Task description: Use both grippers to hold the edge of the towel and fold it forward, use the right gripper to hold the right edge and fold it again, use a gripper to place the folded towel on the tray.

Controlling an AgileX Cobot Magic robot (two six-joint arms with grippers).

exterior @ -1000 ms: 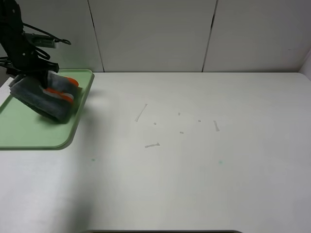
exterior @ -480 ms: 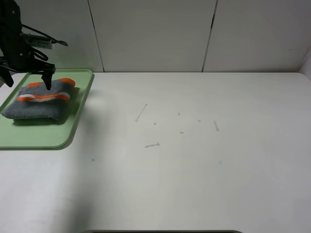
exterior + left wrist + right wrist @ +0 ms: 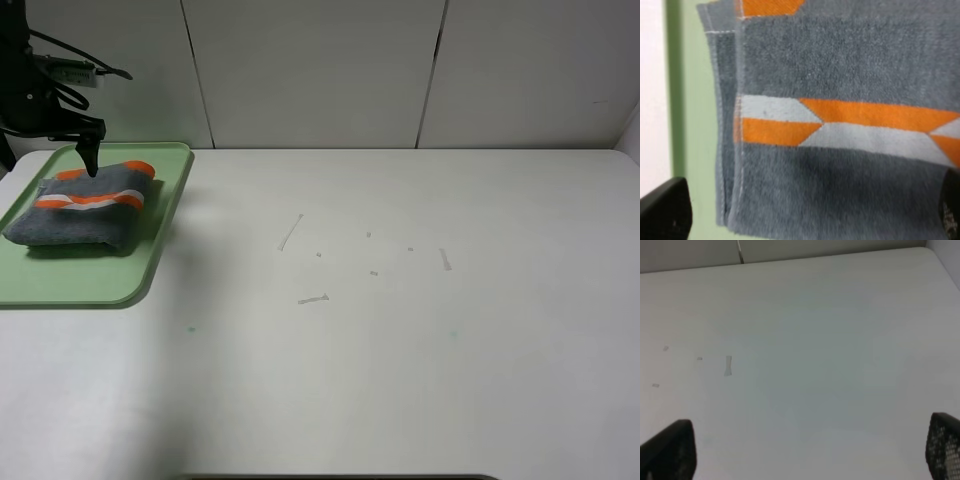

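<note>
The folded grey towel (image 3: pixel 85 205) with orange and white stripes lies flat on the light green tray (image 3: pixel 90 280) at the table's far left. My left gripper (image 3: pixel 48 158) hovers just above the towel's far edge, open and empty. In the left wrist view the towel (image 3: pixel 840 65) fills the frame, with a strip of tray (image 3: pixel 690 100) beside it and the open left gripper (image 3: pixel 807 215) over it. My right gripper (image 3: pixel 805 450) is open and empty over bare table. The exterior view does not show it.
Small scuffs and tape marks (image 3: pixel 312 299) dot the middle of the white table (image 3: pixel 400 380). Several marks show in the right wrist view. A white panelled wall (image 3: pixel 320 70) runs along the back edge.
One second ago my left gripper held the towel tilted over the tray. It has let go, the towel now lies flat on the tray, and the gripper has opened and lifted slightly.
</note>
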